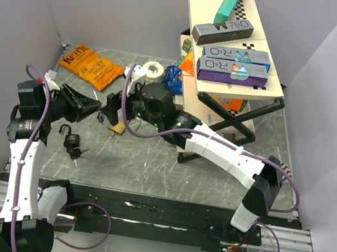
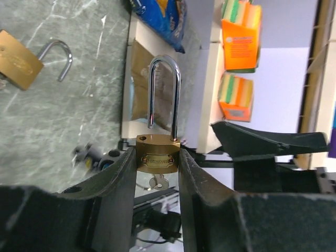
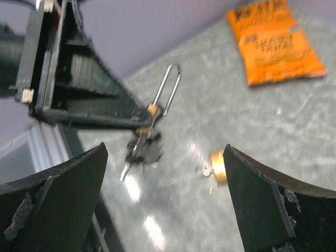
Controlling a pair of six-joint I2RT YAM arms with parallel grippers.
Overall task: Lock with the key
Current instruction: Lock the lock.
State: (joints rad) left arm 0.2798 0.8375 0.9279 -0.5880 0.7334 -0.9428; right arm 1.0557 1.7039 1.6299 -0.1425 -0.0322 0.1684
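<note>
Here, left gripper [image 1: 96, 112] tight around the brass padlock [image 2: 157, 156], right gripper [image 3: 165, 149] agape, second padlock [image 2: 18, 65] nearby.

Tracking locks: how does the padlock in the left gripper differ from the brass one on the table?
The gripped padlock stands upright in the left gripper; the table padlock lies flat. The gripped padlock's shackle is longer than the table padlock's. Both are brass, shackles open.
</note>
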